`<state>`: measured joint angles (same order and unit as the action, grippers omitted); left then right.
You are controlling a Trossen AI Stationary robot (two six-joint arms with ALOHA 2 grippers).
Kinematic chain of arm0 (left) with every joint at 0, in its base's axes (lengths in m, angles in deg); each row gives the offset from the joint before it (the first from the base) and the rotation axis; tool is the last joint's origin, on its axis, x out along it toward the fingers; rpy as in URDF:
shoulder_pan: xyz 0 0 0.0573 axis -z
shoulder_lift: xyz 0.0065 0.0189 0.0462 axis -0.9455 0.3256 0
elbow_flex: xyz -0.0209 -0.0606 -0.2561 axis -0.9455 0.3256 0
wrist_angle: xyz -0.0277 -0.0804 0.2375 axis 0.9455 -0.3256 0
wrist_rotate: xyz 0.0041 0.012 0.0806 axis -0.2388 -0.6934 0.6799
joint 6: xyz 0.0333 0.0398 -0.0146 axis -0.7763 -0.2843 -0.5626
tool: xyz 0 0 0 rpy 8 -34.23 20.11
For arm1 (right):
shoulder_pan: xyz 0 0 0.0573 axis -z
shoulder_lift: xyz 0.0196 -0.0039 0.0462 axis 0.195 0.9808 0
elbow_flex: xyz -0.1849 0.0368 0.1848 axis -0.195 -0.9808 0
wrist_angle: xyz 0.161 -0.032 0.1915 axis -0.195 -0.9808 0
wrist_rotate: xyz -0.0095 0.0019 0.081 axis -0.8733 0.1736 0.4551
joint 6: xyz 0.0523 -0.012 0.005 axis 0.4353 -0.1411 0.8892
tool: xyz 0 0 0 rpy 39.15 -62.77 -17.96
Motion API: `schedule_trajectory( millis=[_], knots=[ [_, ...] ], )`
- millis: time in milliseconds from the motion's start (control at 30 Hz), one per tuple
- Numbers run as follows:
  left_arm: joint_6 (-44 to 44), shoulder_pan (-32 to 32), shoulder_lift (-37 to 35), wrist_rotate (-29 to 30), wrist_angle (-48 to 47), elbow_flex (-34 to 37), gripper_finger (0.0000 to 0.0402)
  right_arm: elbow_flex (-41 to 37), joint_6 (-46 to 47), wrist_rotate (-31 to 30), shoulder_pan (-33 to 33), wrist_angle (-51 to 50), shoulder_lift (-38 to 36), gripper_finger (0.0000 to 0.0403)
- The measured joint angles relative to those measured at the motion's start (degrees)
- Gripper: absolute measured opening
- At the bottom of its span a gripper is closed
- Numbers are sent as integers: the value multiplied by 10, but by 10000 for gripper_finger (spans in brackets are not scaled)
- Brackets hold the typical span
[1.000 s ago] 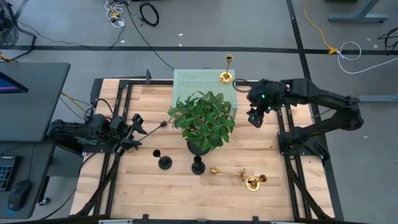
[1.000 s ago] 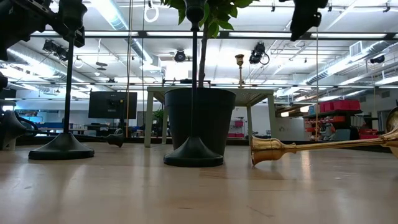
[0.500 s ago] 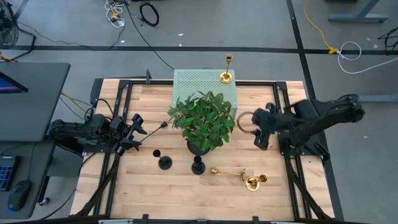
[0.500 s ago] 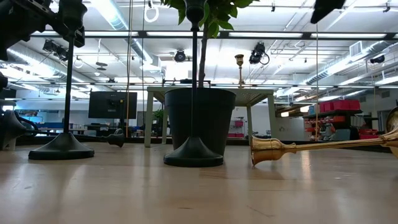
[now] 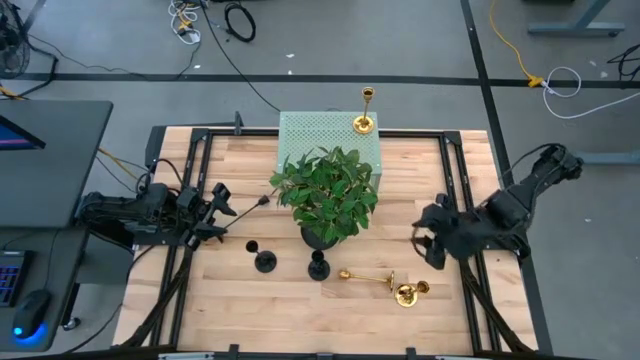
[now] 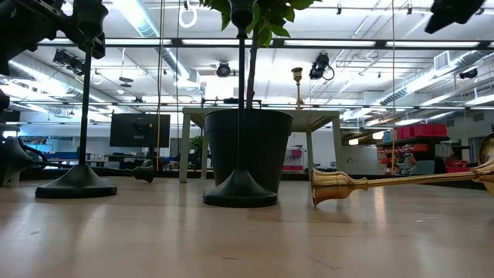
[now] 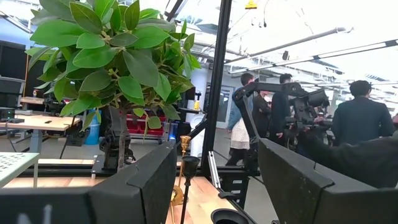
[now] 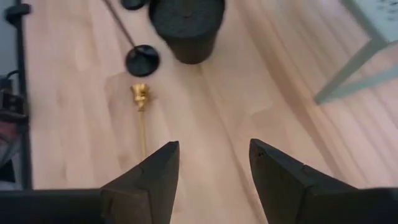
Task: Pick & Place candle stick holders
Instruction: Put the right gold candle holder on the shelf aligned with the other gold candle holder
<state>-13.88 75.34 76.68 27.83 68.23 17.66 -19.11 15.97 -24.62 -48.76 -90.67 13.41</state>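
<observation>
Fallen gold candlestick: lies flat near plant pot. Right gripper above, fingers apart, empty. Left gripper parked, spread. Risk: round stem rolls from pinch.

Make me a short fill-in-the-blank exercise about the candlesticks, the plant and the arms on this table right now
1. The gold candlestick on the pale green perforated stand is ____, not lying down.
2. Another gold candlestick lies on its ____ on the wooden table.
3. Two black candlesticks stand just in front of the potted ____.
4. The right gripper hangs with its fingers ____ above bare table.

Missing words: upright; side; plant; open
</observation>
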Motion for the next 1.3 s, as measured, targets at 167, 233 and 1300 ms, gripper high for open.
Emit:
schedule_trajectory(
  millis=[167,233,1300],
  knots=[
    [0,0,0,0,0,0,227,-44,39,-43,-76,30,-21,194],
    [0,0,0,0,0,0,227,-56,53,-54,-103,41,-25,194],
    [0,0,0,0,0,0,227,-237,203,-145,-350,255,-30,194]
  ],
)
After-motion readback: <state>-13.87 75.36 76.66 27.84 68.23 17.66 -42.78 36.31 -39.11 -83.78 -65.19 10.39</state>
